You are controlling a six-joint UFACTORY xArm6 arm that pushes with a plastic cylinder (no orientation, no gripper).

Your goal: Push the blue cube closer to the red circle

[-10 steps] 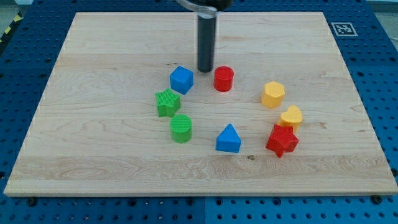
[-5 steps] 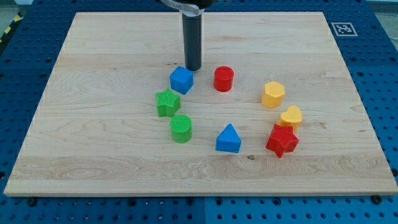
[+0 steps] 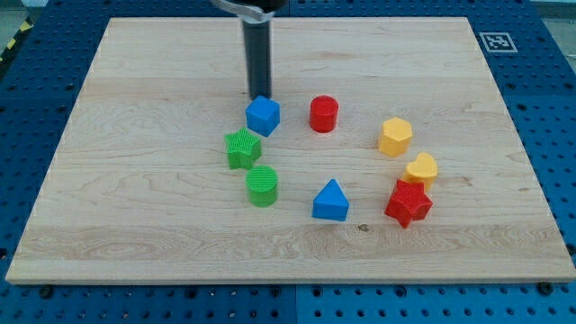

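Just below my tip (image 3: 258, 97) in the view sits the blue cube (image 3: 263, 115).

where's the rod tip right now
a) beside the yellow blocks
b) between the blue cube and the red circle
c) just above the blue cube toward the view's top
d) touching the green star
c: my tip sits right at the top edge of the blue cube, left of the red circle.
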